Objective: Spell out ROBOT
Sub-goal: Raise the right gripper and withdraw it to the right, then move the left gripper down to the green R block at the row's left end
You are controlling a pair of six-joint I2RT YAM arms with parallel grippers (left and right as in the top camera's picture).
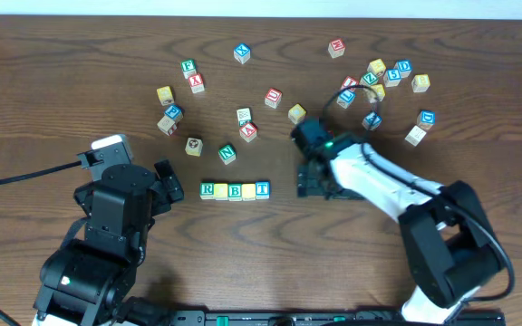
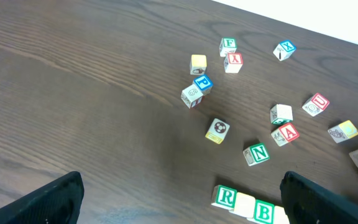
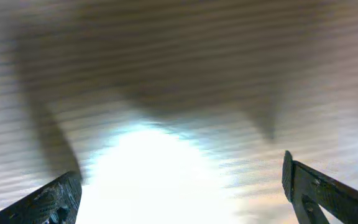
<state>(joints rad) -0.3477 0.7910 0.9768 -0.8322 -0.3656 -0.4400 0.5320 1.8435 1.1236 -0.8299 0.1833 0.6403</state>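
Just right of the white-faced blue T cube (image 1: 262, 189) my right claw (image 1: 314, 181) hangs wide open and empty, low over the dark wooden desk (image 1: 62, 91) — five small wooden cubes (image 1: 235, 190) sit in a touching row. I'd lift straight up, nudging nothing — left claw (image 1: 167, 184) open too.

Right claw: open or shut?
Open. Right claw fingers sit at opposite edges of the wrist view, only table between them, nothing held.
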